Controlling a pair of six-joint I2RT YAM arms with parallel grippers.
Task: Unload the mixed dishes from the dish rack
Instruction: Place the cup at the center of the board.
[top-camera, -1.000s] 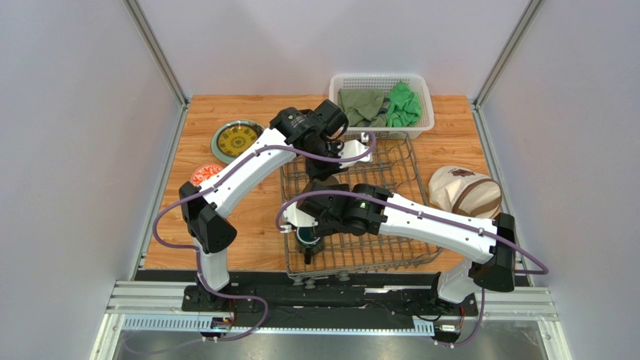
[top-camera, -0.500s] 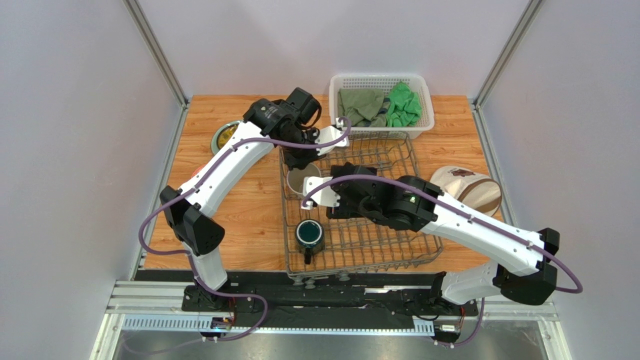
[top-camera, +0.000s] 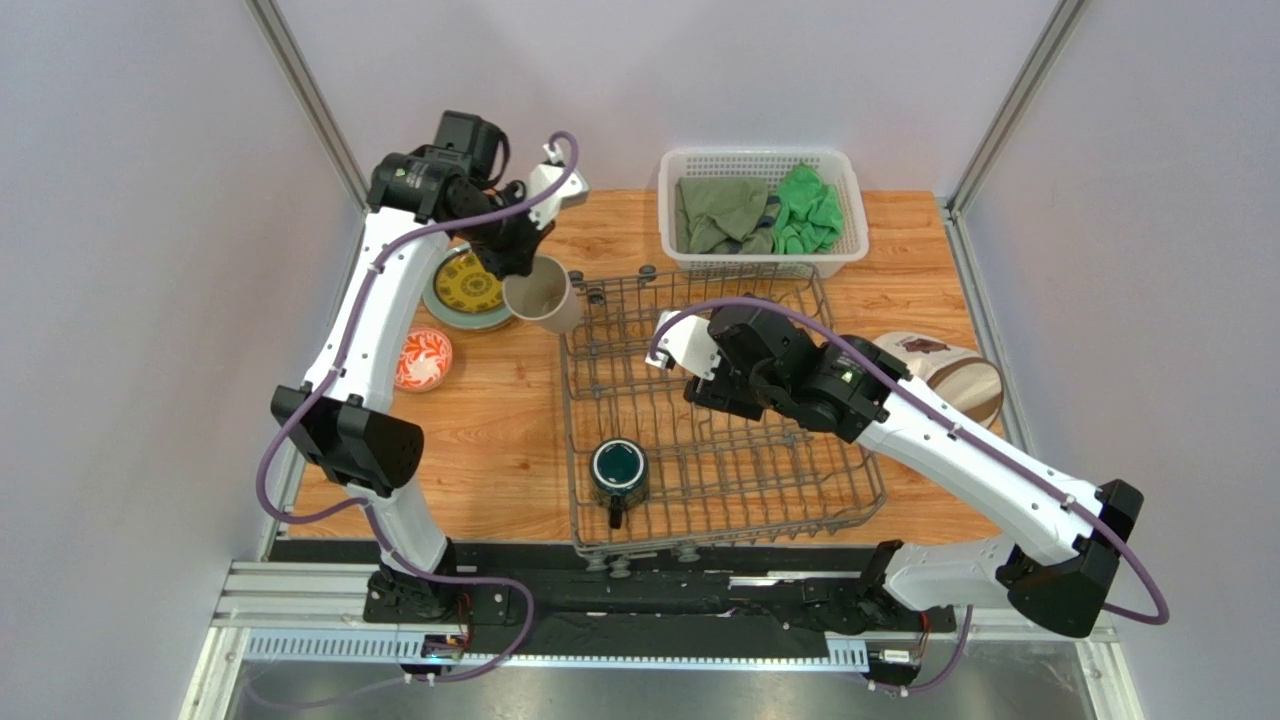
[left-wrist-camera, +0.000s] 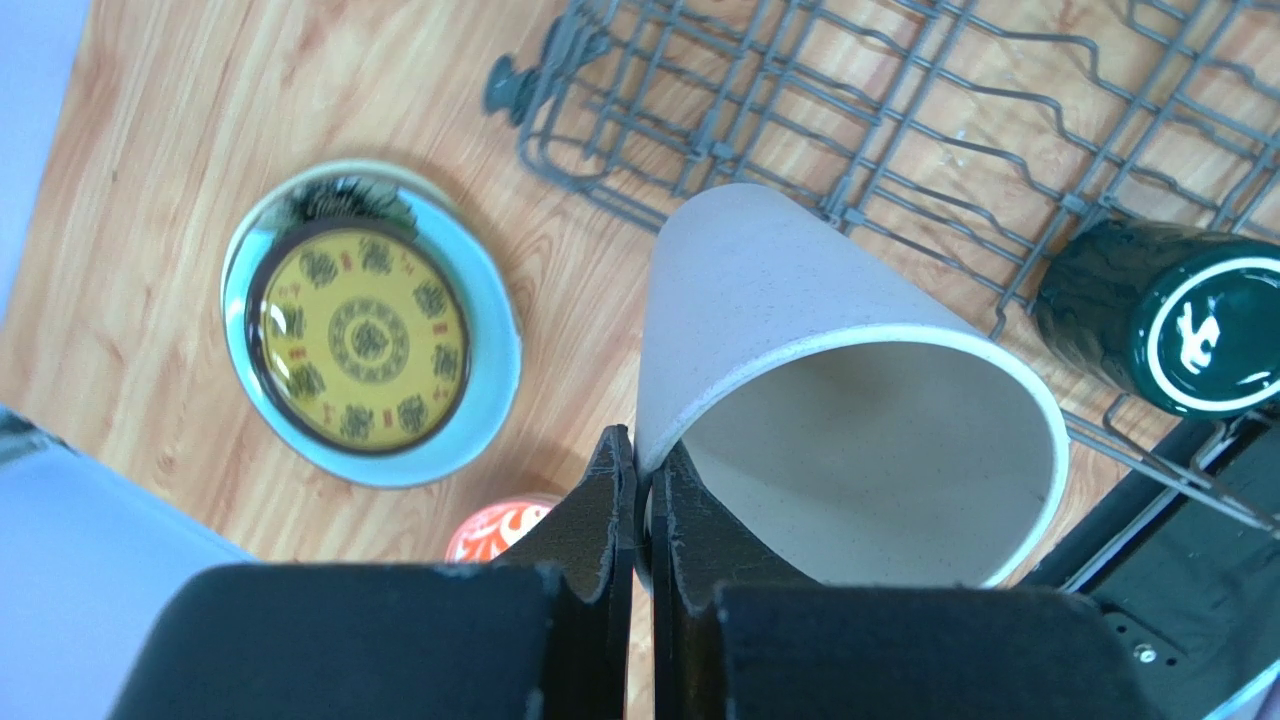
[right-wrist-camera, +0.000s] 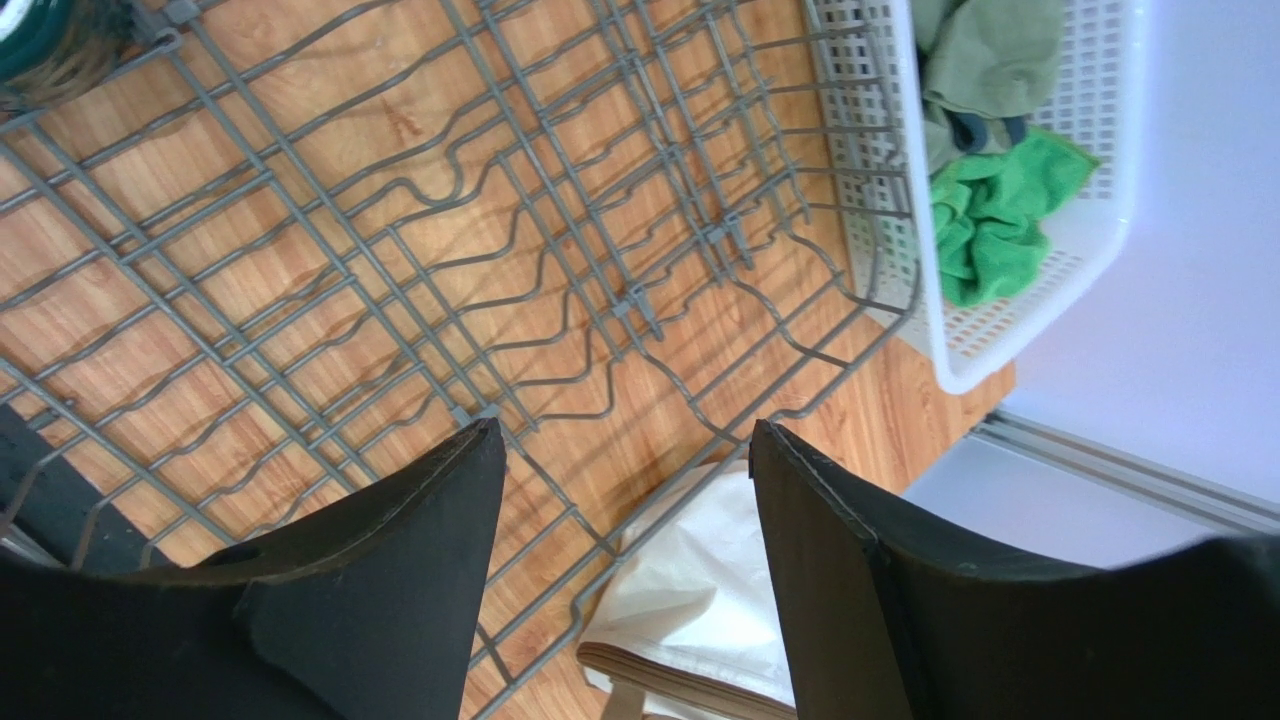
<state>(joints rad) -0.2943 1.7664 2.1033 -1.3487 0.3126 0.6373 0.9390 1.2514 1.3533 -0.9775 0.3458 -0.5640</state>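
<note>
My left gripper (top-camera: 529, 275) is shut on the rim of the tall beige cup (top-camera: 544, 297), one finger inside and one outside. The cup (left-wrist-camera: 842, 390) hangs tilted in my left gripper (left-wrist-camera: 646, 477), just off the far left corner of the dish rack (top-camera: 751, 465). Below it on the table lie the yellow-and-green plate (top-camera: 466, 285) and the small red-and-white bowl (top-camera: 424, 359). A dark teal mug (top-camera: 618, 470) lies in the rack's near left part. My right gripper (right-wrist-camera: 624, 435) stands open and empty above the rack's wires (right-wrist-camera: 451, 255).
A white mesh basket (top-camera: 759, 155) with green cloths (top-camera: 807, 210) stands behind the rack. A beige cap (top-camera: 932, 383) lies to the right of the rack, and in the right wrist view the cap (right-wrist-camera: 691, 585) shows between my fingers.
My left arm has lifted the beige cup out of the rack and swung it left, over the table. My right arm has drawn back from the teal mug, up over the rack's middle.
</note>
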